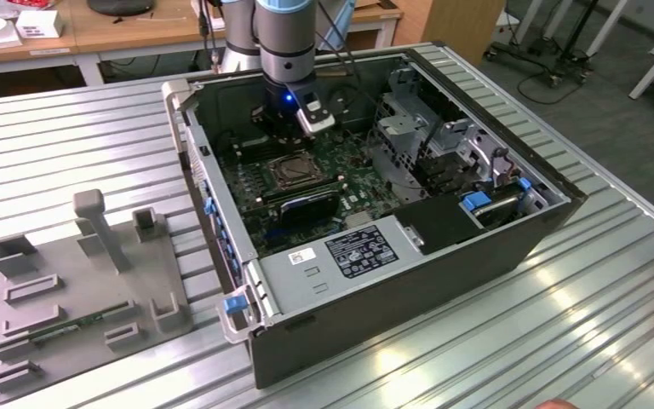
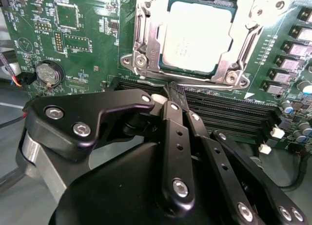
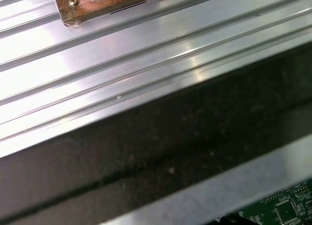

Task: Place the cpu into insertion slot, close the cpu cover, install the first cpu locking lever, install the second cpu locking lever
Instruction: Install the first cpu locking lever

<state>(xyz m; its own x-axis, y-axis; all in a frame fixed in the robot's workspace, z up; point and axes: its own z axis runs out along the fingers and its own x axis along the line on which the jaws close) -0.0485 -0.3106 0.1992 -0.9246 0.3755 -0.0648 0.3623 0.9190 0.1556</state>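
Note:
In the second wrist view the pale silver cpu (image 2: 197,37) lies flat in the insertion slot on the green motherboard (image 2: 87,34). The silvery cpu cover (image 2: 146,44) is down around the cpu's edges, and thin metal lever rods run along both sides of it. My gripper (image 2: 175,88) is shut with nothing between its black fingers (image 2: 170,117), and its tip sits at the cover's near edge, by the long black memory slots. In the exterior view my gripper (image 1: 287,126) hangs inside the open computer case, just behind the insertion slot (image 1: 294,170).
Black memory slots (image 2: 234,112) and a coin battery (image 2: 48,73) flank the socket. The case (image 1: 418,281) lies open on a slatted metal table (image 1: 77,145), with a drive cage (image 1: 418,136) on the exterior view's right. A grey fixture board (image 1: 77,290) lies on the exterior view's left.

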